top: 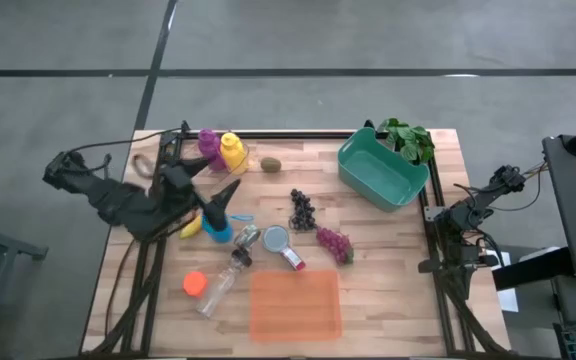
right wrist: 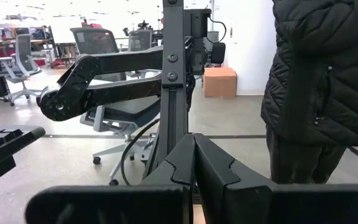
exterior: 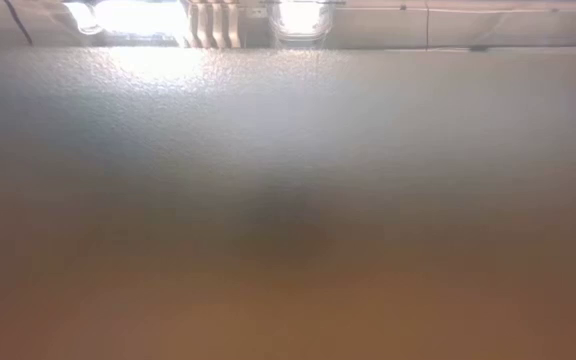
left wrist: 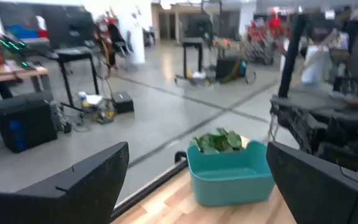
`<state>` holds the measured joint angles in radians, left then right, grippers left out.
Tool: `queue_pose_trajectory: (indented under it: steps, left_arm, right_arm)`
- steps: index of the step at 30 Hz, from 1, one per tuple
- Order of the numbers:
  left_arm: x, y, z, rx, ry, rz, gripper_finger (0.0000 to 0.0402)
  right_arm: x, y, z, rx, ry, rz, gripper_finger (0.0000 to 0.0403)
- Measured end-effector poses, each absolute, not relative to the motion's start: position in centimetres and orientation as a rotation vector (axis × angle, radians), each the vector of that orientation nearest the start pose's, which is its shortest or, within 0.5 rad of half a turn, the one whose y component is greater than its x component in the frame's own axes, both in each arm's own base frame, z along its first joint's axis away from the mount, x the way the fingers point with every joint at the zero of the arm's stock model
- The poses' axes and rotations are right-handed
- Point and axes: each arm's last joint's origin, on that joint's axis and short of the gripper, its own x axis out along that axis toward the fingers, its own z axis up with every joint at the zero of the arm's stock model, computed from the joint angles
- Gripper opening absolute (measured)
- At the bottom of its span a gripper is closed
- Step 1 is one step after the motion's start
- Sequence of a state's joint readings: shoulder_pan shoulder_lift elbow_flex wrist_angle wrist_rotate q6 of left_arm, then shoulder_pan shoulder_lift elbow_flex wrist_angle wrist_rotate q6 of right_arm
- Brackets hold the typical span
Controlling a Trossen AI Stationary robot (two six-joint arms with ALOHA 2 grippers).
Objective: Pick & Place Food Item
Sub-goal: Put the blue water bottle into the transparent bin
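Left arm pointing level past the banana, jaws wide, nothing picked yet.

The banana (top: 192,228) lies on the table's left side, half hidden under the left gripper (top: 230,190), just beside a blue cup (top: 217,230). That gripper points past it with fingers spread wide apart and empty, and its wrist view looks level across to the teal bin (left wrist: 230,176) with leafy greens (left wrist: 217,140) behind it. Dark grapes (top: 302,208), red grapes (top: 334,243), a kiwi (top: 271,164) and an orange tray (top: 295,305) sit further out on the wood. The right gripper (right wrist: 194,163) is parked over the table's right edge, fingers pressed together, a person in a dark jacket (right wrist: 319,74) standing beyond it. This looks like the approach step. Which food item is the target I cannot tell for sure. Next, I'd say, the wrist needs to tip down and descend so the fingers straddle the fruit before closing.
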<state>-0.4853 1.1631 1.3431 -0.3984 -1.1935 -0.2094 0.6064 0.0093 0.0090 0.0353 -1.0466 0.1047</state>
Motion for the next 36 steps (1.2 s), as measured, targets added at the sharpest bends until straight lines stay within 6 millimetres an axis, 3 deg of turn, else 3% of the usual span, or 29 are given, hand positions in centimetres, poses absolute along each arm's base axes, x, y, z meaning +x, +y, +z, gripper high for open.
queue_pose_trajectory:
  steps: [8, 12, 15, 20, 27, 36]
  left_arm:
    - [23.7, -2.4, 43.0, -0.141, 0.324, 0.48, 0.0386]
    - [22.5, -0.1, 42.2, -0.378, 0.522, 0.459, 0.0386]
    - [20.9, 0.9, 40.4, -0.662, 0.725, 0.604, 0.0386]
    - [19.4, 0.3, 39.3, -0.838, 0.875, 0.728, 0.0386]
    - [18.8, 0.2, 38.5, -0.898, 0.879, 0.88, 0.0386]
    - [19.8, -0.1, 35.5, -0.934, 1.066, 0.93, 0.0386]
  right_arm:
    - [5.4, 6.8, 16.9, 0.071, 0.048, 1.653, 0.0008]
    - [5.4, 6.8, 16.9, 0.071, 0.048, 1.653, 0.0008]
    - [5.4, 6.8, 16.9, 0.071, 0.048, 1.653, 0.0008]
    - [5.4, 6.8, 16.9, 0.071, 0.048, 1.653, 0.0008]
    - [5.4, 6.8, 16.9, 0.071, 0.048, 1.653, 0.0008]
    - [5.4, 6.8, 16.9, 0.071, 0.049, 1.653, 0.0008]
